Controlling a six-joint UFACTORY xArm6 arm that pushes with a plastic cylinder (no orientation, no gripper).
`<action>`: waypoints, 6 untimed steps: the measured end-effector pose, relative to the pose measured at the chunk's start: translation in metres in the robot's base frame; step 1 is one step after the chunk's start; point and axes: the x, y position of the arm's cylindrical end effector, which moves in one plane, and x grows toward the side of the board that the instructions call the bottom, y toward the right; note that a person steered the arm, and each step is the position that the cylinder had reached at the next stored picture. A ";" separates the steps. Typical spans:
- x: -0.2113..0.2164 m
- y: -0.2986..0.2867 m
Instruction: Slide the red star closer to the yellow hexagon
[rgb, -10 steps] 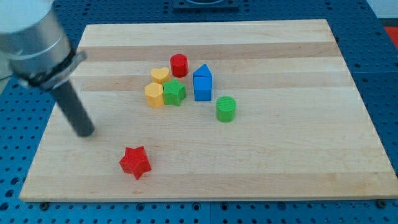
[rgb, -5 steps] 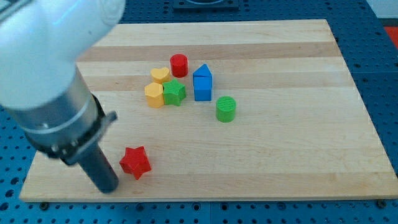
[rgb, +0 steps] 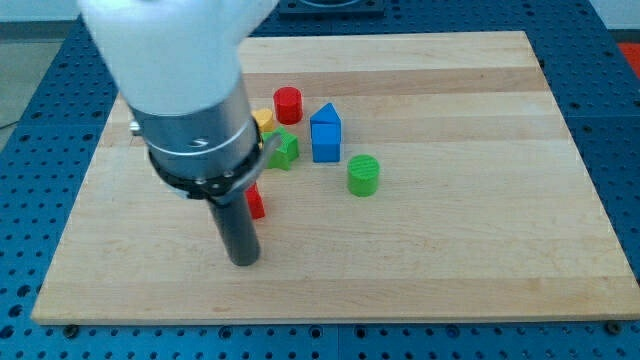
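Wooden board (rgb: 450, 260): arm hides most of red star (rgb: 256, 201).

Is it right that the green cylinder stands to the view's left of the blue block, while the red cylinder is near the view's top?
Not quite. In the camera view the green cylinder stands to the view's right of the blue block, and lower. The red cylinder is indeed near the view's top of the group.

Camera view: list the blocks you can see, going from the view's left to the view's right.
Red star, mostly hidden behind the rod, → yellow block, partly hidden → green star → red cylinder → blue block → green cylinder. My tip sits below the red star.
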 end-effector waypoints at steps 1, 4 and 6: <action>-0.013 -0.002; -0.054 -0.007; -0.067 -0.007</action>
